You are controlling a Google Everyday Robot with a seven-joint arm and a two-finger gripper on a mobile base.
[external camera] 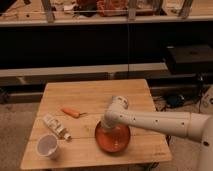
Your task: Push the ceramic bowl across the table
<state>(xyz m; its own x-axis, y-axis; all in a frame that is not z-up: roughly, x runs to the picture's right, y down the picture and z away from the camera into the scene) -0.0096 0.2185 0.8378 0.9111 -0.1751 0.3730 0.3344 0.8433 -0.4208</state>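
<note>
The ceramic bowl [113,140] is a round, glossy orange-red bowl on the near right part of the light-wood table [95,95]. My white arm comes in from the right edge, and its gripper [111,121] sits right over the far rim of the bowl, at or inside it. The wrist covers the fingers and part of the bowl's far side.
A small white cup [47,146] stands at the near left corner. A white tube-like object [56,126] lies beside it, and a small orange carrot-like item [71,112] lies mid-table. A long dark shelving unit [75,45] runs behind the table, with a black box [189,56] on its right.
</note>
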